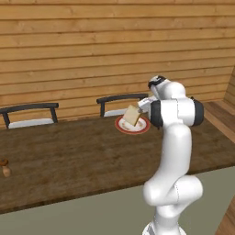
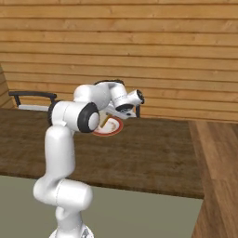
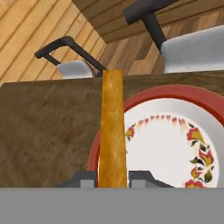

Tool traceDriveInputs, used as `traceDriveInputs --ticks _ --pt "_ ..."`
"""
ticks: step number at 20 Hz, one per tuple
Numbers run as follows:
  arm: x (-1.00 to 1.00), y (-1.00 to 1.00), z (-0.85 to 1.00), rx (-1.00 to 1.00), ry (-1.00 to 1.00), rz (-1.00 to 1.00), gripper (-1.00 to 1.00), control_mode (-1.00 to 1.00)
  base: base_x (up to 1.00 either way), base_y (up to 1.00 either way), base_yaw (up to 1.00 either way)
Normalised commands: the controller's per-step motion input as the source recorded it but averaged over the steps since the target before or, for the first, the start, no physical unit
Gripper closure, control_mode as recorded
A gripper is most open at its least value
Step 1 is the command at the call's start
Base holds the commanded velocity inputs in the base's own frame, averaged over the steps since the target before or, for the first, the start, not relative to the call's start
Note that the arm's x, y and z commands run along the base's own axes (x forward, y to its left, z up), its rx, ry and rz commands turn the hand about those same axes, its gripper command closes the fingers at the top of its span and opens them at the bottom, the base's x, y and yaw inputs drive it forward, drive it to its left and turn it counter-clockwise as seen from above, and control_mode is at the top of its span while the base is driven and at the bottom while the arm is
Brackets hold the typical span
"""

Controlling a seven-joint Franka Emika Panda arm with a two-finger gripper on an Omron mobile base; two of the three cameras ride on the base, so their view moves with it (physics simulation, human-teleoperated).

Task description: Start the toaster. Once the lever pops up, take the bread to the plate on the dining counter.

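Bread (image 3: 112,131) stands on edge, clamped between the gripper (image 3: 113,178) jaws, over the plate (image 3: 175,144) near the dining counter's (image 1: 69,156) far edge — no legible writing.

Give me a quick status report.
Claw shut on the bread. Slice held edge-up over the plate on the dining counter. Nothing in the way.
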Motion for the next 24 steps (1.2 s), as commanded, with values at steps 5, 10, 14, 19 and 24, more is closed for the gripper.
traceDriveInputs --ticks 5,10,14,19,24 --pt "0.05 0.11 -0.33 0.05 0.1 0.02 1.0 -1.0 0.0 0.0 0.0" --pt "0.0 0.03 -0.53 0.0 0.01 0.0 1.0 -1.0 0.0 0.0 0.0" --pt "0.02 -0.01 -0.19 0.0 0.0 0.0 1.0 -1.0 0.0 0.0 0.0" --pt "0.0 -0.05 -0.07 0.0 0.0 0.0 -1.0 -1.0 0.0 0.0 0.0" --pt "0.0 -0.29 0.28 0.03 0.0 0.0 -1.0 -1.0 0.0 0.0 0.0"
